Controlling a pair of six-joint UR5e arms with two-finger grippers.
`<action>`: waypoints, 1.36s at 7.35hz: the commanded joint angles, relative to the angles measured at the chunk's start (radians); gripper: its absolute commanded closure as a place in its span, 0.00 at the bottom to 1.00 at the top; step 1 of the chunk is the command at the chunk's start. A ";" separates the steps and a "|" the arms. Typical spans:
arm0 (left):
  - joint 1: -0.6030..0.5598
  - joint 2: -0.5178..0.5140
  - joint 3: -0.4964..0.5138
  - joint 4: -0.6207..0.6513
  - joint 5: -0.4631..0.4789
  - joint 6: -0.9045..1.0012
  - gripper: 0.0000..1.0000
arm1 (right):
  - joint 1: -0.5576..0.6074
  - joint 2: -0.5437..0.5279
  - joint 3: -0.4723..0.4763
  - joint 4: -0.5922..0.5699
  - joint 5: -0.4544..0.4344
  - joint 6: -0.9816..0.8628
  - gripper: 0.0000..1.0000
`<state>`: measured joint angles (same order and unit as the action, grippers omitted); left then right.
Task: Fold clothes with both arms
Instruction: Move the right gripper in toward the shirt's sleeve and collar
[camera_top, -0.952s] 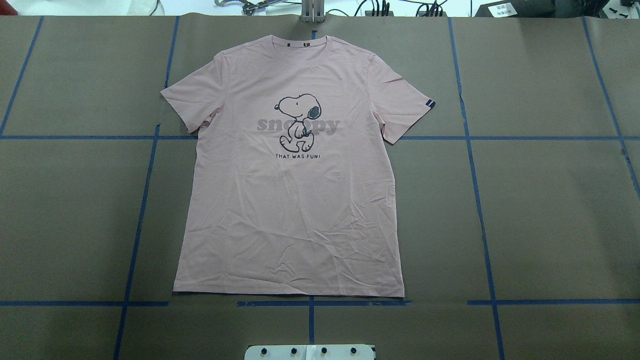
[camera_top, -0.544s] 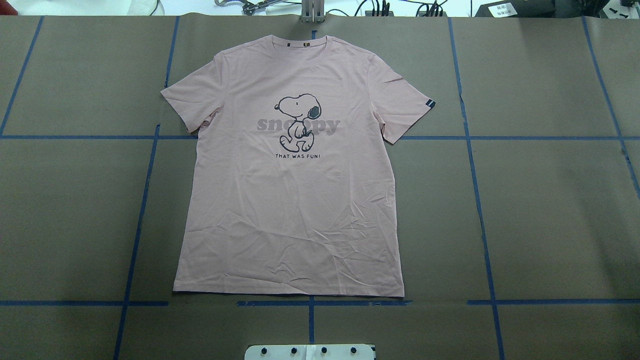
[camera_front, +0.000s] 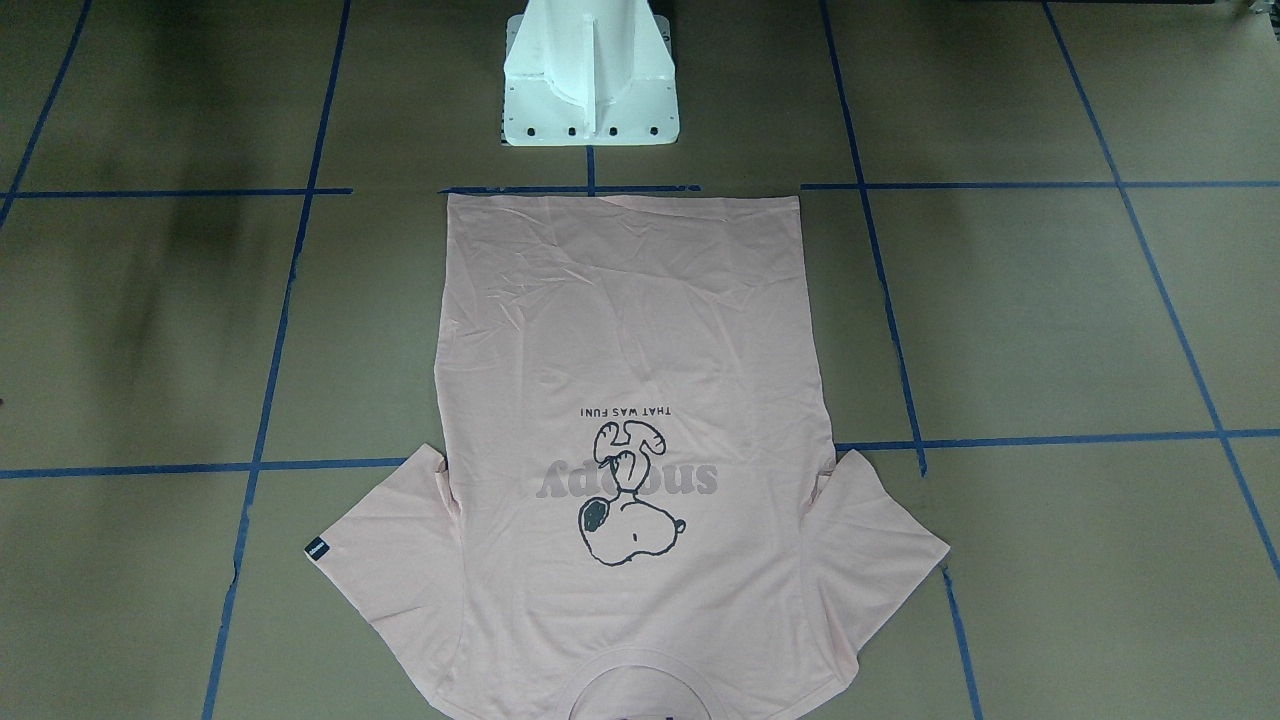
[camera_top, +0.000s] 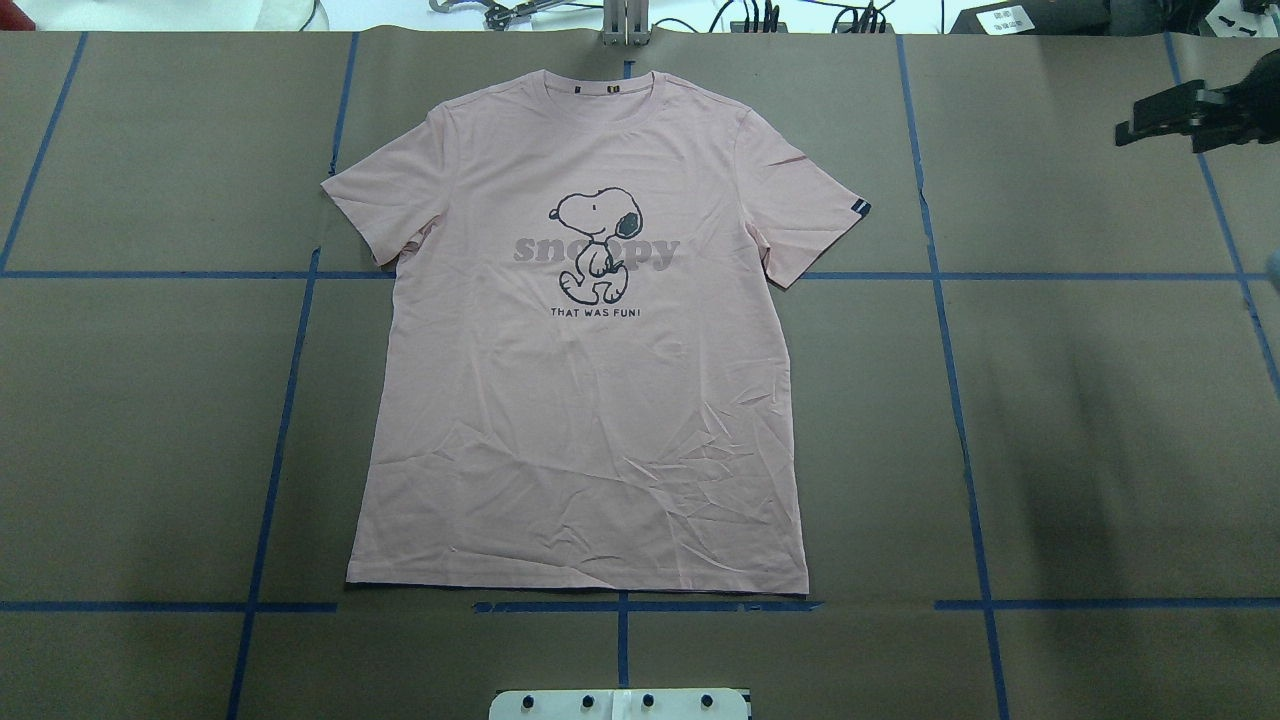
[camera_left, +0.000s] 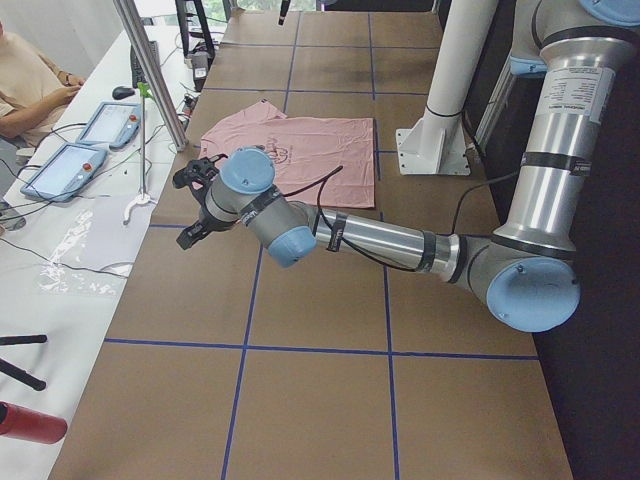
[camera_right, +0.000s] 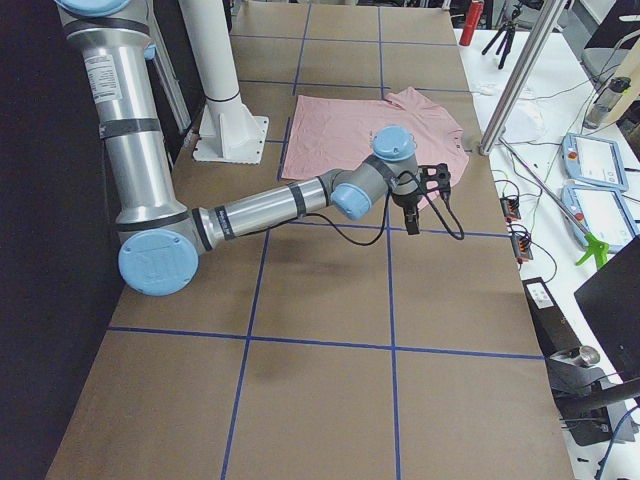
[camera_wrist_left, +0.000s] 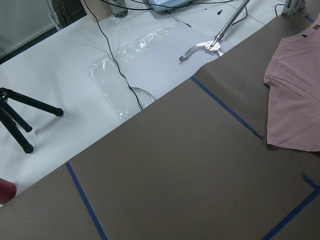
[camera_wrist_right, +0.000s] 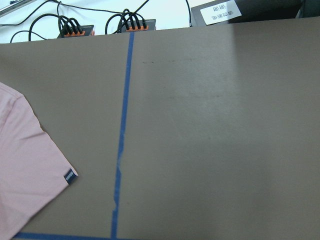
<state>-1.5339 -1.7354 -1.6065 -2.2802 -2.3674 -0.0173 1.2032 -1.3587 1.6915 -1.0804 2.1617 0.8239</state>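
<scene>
One T-shirt (camera_top: 590, 420) lies spread flat, front side up

One T-shirt (camera_top: 590, 430), two arms (camera_left: 380, 238) (camera_right: 260, 208)

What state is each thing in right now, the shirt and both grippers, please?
Pale pink short-sleeved T-shirt: spread flat, print up, unfolded, lightly creased.
Black two-finger right gripper: above the brown paper-covered table, clear of the shirt; open or shut unclear.
Black two-finger left gripper: above the table's edge, clear of the shirt; open or shut unclear.
</scene>
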 joint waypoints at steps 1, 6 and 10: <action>0.014 -0.001 0.002 -0.039 0.005 -0.035 0.00 | -0.222 0.131 -0.086 0.042 -0.239 0.232 0.14; 0.020 -0.003 -0.003 -0.058 0.007 -0.053 0.00 | -0.313 0.323 -0.431 0.175 -0.349 0.287 0.26; 0.020 -0.001 -0.006 -0.058 0.007 -0.052 0.00 | -0.378 0.328 -0.454 0.175 -0.405 0.327 0.33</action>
<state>-1.5141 -1.7366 -1.6120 -2.3378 -2.3608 -0.0696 0.8405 -1.0327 1.2428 -0.9032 1.7723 1.1441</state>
